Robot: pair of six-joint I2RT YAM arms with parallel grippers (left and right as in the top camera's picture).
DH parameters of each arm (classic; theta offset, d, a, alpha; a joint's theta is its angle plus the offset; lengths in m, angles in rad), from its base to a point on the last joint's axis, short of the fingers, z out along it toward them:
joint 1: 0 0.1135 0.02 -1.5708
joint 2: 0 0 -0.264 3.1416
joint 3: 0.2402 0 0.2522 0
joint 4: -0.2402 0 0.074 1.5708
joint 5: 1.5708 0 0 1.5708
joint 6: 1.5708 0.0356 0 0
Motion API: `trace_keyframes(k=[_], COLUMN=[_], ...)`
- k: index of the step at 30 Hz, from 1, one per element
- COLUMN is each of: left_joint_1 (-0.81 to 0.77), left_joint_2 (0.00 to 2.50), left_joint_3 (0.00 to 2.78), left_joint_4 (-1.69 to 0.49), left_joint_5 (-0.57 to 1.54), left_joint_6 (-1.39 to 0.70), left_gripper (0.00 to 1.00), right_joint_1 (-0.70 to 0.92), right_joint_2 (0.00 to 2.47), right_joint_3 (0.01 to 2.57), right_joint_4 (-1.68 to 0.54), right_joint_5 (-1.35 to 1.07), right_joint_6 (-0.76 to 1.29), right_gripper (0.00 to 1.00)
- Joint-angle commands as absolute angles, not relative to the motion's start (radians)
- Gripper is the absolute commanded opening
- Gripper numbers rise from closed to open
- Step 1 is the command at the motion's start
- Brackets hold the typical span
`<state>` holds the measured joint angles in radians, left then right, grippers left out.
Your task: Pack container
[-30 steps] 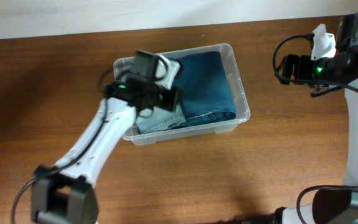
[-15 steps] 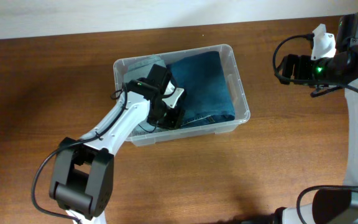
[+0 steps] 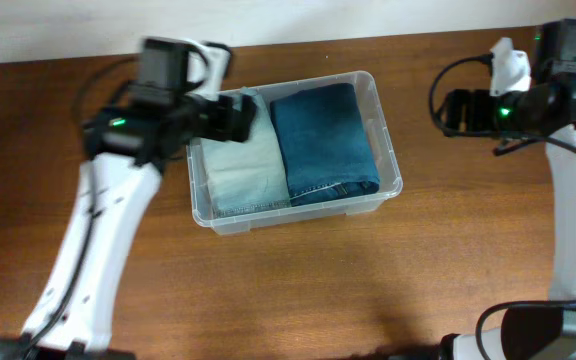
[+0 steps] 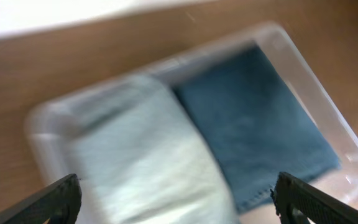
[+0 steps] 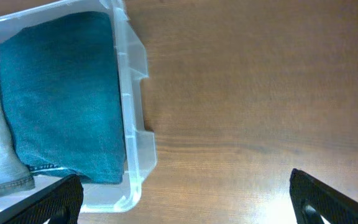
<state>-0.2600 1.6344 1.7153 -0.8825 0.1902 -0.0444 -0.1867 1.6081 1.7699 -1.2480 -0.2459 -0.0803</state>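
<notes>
The clear container [image 3: 394, 172] stands at the middle of the wooden table. Inside lie two folded denim pieces side by side: a pale blue one [image 3: 242, 170] on the left and a dark blue one [image 3: 323, 140] on the right. My left gripper [image 3: 242, 112] hovers open above the bin's back left corner. In the blurred left wrist view it [image 4: 179, 199] hangs empty over the pale denim [image 4: 142, 155], the dark denim [image 4: 253, 118] and the container rim [image 4: 303, 59]. My right gripper [image 3: 454, 110] stands open and empty to the right of the bin. Its own view [image 5: 185, 193] shows the container wall [image 5: 132, 112] and the dark denim [image 5: 61, 93].
Bare brown tabletop [image 3: 298, 290] surrounds the bin on all sides. A pale wall strip [image 3: 298, 18] marks the table's far edge. The right arm's white links [image 3: 573, 220] run down the right side of the overhead view.
My left gripper has come up out of the container, moved back to the left and opened. The pale denim now lies flat in the bin. The right arm has barely moved.
</notes>
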Motion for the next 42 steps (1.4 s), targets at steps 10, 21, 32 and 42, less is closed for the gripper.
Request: trace_keyframes(k=[10, 21, 32, 42], left_joint_1=[0.016, 0.118, 0.121, 0.121], left_joint_2=[1.703, 1.68, 1.204, 0.777], left_joint_3=[1.705, 1.692, 1.184, 0.749], left_joint_4=[-0.912, -1.036, -0.757, -0.586], left_joint_5=[0.107, 0.018, 0.022, 0.01], left_joint_6=[-0.055, -0.062, -0.063, -0.062], left_gripper=[0.99, 0.99, 0.99, 0.99], right_joint_1=[-0.044, -0.048, -0.046, -0.046], right_joint_2=[1.617, 1.583, 1.269, 0.727], right_joint_3=[1.77, 1.77, 1.495, 0.888], right_joint_4=[-1.05, -1.155, -1.011, -0.785], right_joint_5=[-0.179, -0.162, -0.115, -0.071], right_joint_6=[-0.103, -0.097, -0.097, -0.096], right_gripper=[0.98, 0.98, 0.98, 0.98])
